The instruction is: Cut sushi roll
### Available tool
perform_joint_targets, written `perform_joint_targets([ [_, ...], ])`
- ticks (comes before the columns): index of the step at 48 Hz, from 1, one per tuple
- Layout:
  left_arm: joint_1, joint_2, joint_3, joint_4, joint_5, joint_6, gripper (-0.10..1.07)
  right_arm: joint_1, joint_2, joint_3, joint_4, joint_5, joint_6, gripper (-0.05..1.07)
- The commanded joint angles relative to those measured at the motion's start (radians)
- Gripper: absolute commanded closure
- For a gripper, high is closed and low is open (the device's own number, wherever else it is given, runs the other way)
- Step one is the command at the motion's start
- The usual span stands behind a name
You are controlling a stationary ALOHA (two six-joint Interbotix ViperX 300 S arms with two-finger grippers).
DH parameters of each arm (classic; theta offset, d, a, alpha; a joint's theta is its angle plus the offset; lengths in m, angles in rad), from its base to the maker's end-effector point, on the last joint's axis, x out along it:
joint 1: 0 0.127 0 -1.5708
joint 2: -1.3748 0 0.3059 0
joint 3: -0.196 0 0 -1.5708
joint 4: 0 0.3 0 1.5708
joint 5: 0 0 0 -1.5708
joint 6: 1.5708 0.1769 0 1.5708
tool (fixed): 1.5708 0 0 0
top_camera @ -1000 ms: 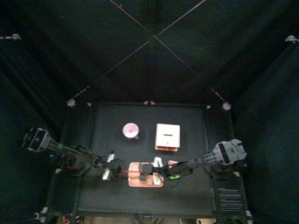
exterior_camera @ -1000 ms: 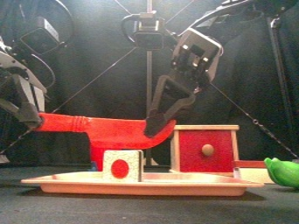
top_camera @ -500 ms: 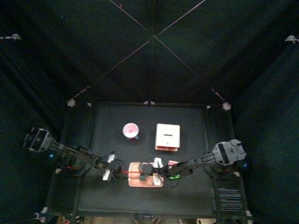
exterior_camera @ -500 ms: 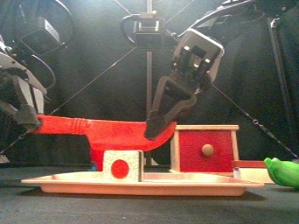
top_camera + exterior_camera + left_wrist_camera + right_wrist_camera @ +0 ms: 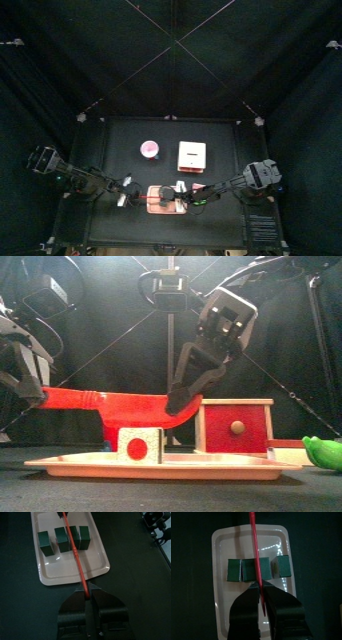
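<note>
The sushi roll lies cut into four dark green pieces (image 5: 62, 538) on a pale pink tray (image 5: 67, 572). In the front view one piece (image 5: 138, 444) shows its white face with a red centre. A red knife (image 5: 127, 406) hangs level just above the pieces. My left gripper (image 5: 89, 594) is shut on its handle end (image 5: 60, 396). My right gripper (image 5: 261, 587) is shut on the blade (image 5: 254, 542), which runs edge-on across the pieces (image 5: 281, 566). In the top view both arms meet over the tray (image 5: 163, 205) at the table's front.
A red and white box (image 5: 234, 426) stands behind the tray to the right, white from above (image 5: 193, 155). A green object (image 5: 321, 451) lies at the far right of the front view. A pink object (image 5: 151, 150) sits left of the box.
</note>
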Motion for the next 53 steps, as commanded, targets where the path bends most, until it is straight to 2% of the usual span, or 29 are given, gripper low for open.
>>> perform_joint_targets([
  [1, -0.020, 0.003, -0.011, 0.002, 0.000, 0.003, 0.65, -0.011, -0.014, -0.017, -0.003, 0.003, -0.002, 0.61],
  [29, -0.020, 0.057, -0.015, 0.000, -0.008, 0.000, 0.65, -0.012, 0.026, -0.014, 0.021, 0.003, 0.000, 0.61],
  [53, -0.020, 0.124, -0.021, -0.051, -0.011, 0.000, 0.65, -0.012, 0.080, -0.031, 0.037, -0.003, -0.002, 0.61],
])
